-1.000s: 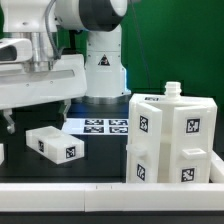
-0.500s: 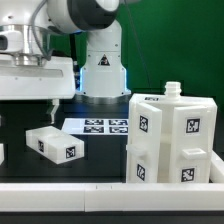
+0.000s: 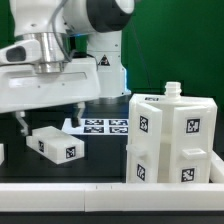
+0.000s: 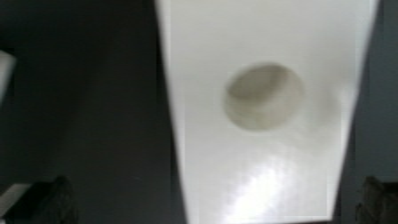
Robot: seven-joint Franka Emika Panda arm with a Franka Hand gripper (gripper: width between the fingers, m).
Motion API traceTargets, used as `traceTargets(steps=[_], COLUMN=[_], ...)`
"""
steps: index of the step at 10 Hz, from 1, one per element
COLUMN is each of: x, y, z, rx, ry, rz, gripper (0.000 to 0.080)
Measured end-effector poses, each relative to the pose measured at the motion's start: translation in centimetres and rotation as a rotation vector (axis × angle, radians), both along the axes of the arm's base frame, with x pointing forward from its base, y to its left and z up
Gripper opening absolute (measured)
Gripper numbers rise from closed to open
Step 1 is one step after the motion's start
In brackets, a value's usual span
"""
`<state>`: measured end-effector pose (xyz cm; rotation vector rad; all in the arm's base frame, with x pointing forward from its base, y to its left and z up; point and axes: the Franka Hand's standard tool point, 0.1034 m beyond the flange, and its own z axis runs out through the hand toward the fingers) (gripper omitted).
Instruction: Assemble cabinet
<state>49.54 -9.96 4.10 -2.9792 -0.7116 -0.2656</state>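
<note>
A small white block with black-and-white tags lies on the dark table at the exterior view's left. My gripper hangs just above it, open, with one dark finger on each side and nothing held. In the wrist view a long white part with an oval recess fills the space between the spread fingertips; my gripper does not touch it. The large cabinet body, white with several tags and a short round neck on top, stands at the exterior view's right.
The marker board lies flat behind the block, in front of the robot base. Another white piece shows at the left edge. A white rail runs along the front.
The hand has moved toward the exterior view's right and come down over the small white block. The block and the cabinet body have not moved.
</note>
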Motion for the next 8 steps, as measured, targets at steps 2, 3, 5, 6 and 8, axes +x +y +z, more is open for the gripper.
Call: traceTargets(steps=[2, 3, 5, 6, 8], x=[1.1, 1.0, 1.0, 1.0, 1.0], y=[1.9, 1.6, 1.4, -0.7, -4.7], z=[0.2, 0.1, 0.2, 1.2, 2.6], rx=[-0.001, -0.002, -0.003, -0.007, 0.066], ry=[-0.003, -0.001, -0.004, -0.018, 0.001], rz=[-0.017, -0.02, -0.017, 0.052, 0.077], gripper=[0.0795, 0.0795, 0.0795, 0.0795, 0.0795])
